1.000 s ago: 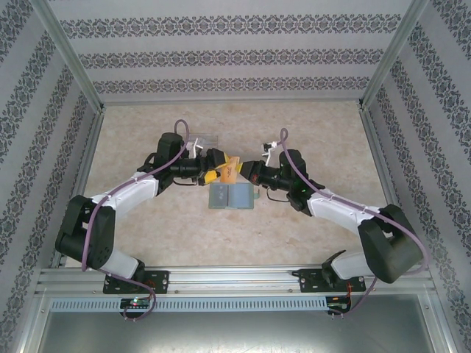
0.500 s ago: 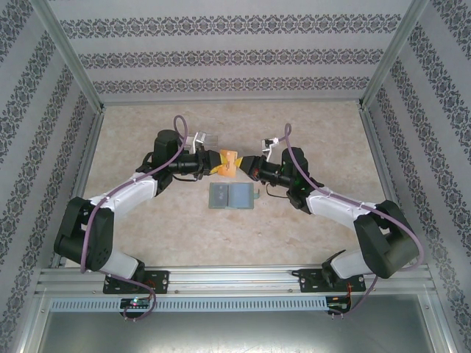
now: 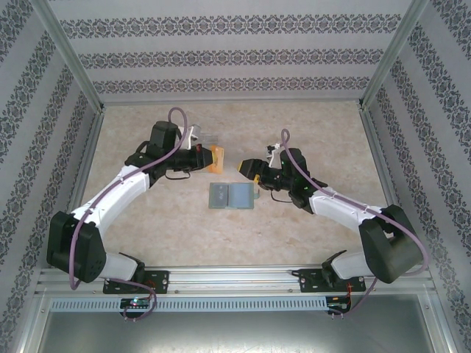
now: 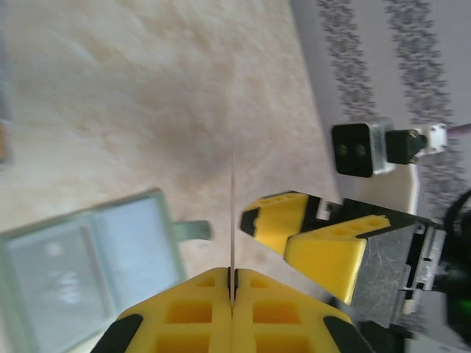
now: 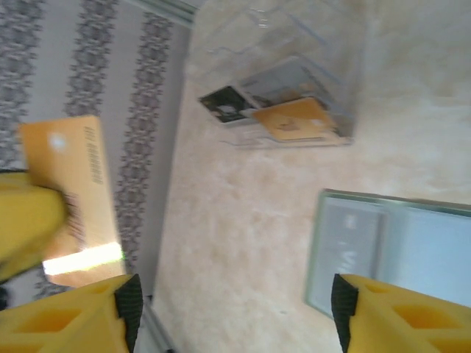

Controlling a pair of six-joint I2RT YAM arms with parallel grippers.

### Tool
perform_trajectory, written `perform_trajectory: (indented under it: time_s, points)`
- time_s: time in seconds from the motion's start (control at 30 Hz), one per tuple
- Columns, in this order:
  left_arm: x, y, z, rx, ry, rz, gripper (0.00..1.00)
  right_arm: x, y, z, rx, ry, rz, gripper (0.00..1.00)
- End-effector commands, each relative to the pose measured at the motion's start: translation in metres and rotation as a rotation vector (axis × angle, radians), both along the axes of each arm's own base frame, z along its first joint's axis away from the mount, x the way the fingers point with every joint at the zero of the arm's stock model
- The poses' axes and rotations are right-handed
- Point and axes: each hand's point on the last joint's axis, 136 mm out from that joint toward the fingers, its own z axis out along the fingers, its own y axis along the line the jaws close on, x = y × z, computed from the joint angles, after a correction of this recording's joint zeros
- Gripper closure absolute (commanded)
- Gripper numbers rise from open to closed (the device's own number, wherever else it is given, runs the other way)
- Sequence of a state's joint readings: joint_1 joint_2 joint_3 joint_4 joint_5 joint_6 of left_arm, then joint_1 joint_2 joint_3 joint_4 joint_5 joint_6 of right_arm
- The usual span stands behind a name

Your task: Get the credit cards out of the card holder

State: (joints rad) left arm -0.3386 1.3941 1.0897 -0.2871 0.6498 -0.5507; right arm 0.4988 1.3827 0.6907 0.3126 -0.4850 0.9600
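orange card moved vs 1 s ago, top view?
Yes. The orange card has shifted left and farther from the card holder, carried by the left gripper.

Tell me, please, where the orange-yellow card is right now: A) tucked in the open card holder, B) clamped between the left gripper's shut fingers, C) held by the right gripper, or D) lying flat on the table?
B: the orange-yellow card stands edge-on in the left gripper, which is shut on it, while the right gripper is open and holds nothing.
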Motion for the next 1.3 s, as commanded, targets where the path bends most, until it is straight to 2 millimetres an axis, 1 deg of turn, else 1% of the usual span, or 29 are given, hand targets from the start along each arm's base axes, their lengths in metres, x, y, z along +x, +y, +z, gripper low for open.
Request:
perform_trajectory:
  time_s: [0.0,0.13,0.2,0.27,0.33,0.37,0.47,0.53,0.6,0.7,0.77,0.83,0.97,1.1,1.27]
  points:
    - [0.001,0.032,-0.014,0.281,-0.087,-0.007,1.0,0.006,-0.018,-0.009,-0.166,-0.015,-0.032,0.26]
    - [0.013,0.043,0.0,0.418,-0.18,-0.047,0.99,0.007,-0.033,-0.014,-0.277,-0.03,-0.058,0.2]
    - [0.022,0.05,0.002,0.499,-0.211,-0.053,0.95,0.008,-0.04,-0.015,-0.329,-0.035,-0.075,0.17]
    - [0.031,0.055,-0.001,0.581,-0.21,-0.075,0.92,0.009,-0.048,-0.018,-0.375,-0.026,-0.096,0.13]
    - [0.039,0.055,-0.006,0.633,-0.211,-0.126,0.9,0.01,-0.051,-0.019,-0.388,-0.028,-0.105,0.11]
    - [0.044,0.054,-0.009,0.655,-0.216,-0.153,0.9,0.011,-0.051,-0.02,-0.39,-0.026,-0.108,0.07]
    - [0.054,0.044,-0.02,0.688,-0.307,-0.272,0.93,0.012,-0.054,-0.02,-0.389,-0.007,-0.113,0.02]
    - [0.062,0.039,-0.024,0.706,-0.368,-0.327,0.96,0.01,-0.053,-0.02,-0.39,-0.009,-0.102,0.02]
    - [0.06,0.031,-0.033,0.715,-0.403,-0.457,1.0,0.007,-0.05,-0.021,-0.376,-0.012,-0.069,0.02]
    - [0.06,0.022,-0.044,0.727,-0.425,-0.618,1.0,0.003,-0.043,-0.022,-0.328,0.008,-0.042,0.02]
    - [0.05,0.013,-0.056,0.691,-0.426,-0.771,1.0,0.003,-0.043,-0.024,-0.318,0.019,-0.045,0.02]
    - [0.04,0.011,-0.068,0.675,-0.419,-0.893,1.0,0.003,-0.043,-0.025,-0.32,0.024,-0.05,0.02]
    - [0.04,0.02,-0.086,0.748,-0.415,-1.0,1.0,0.001,-0.044,-0.027,-0.321,0.033,-0.054,0.02]
    - [0.034,0.027,-0.097,0.782,-0.446,-1.117,1.0,0.001,-0.045,-0.029,-0.312,0.046,-0.064,0.02]
    - [0.04,0.04,-0.114,0.861,-0.415,-1.206,1.0,0.0,-0.044,-0.028,-0.302,0.047,-0.066,0.02]
